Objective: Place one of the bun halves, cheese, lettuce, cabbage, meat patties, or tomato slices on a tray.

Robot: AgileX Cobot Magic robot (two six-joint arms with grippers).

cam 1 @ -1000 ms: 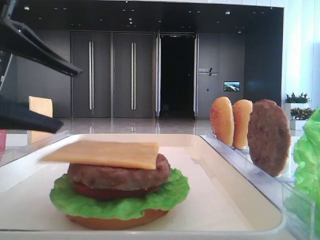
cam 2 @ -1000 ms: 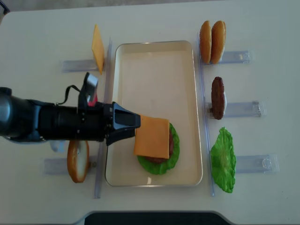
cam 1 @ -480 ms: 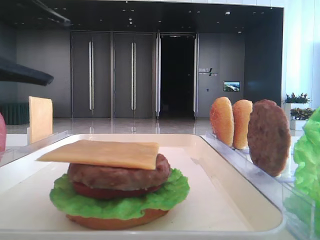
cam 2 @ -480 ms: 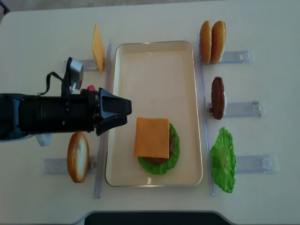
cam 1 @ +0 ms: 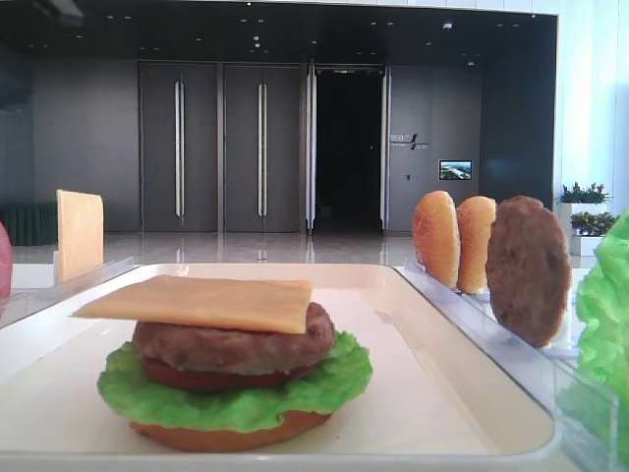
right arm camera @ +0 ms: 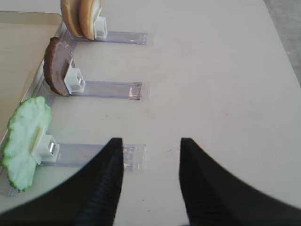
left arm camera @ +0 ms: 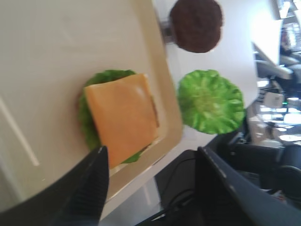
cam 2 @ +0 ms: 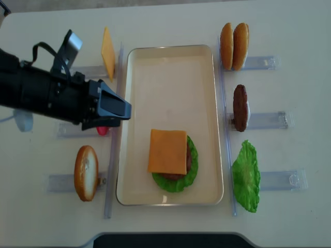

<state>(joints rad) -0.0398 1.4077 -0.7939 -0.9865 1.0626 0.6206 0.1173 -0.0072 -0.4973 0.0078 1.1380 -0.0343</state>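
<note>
Left gripper: jaws apart, holding nothing, raised over the tray's left rim and the clear rack beside it; in its wrist view both fingers framed the stack from above without touching it. Right gripper: jaws apart, empty, above bare table right of the racks. Tray: cream-white, rectangular, at table centre. Stack on tray, near end: bun half at bottom, then lettuce, tomato, patty, and cheese lying flat on top, its corner overhanging to the left in the low view. Left of tray: spare cheese slice upright on a rack; loose bun on edge on the nearest rack; a red piece partly hidden under the gripper, kind not clear. Right of tray: two buns upright and touching; spare patty on edge in the middle rack; spare lettuce leaf upright in the nearest rack.
</note>
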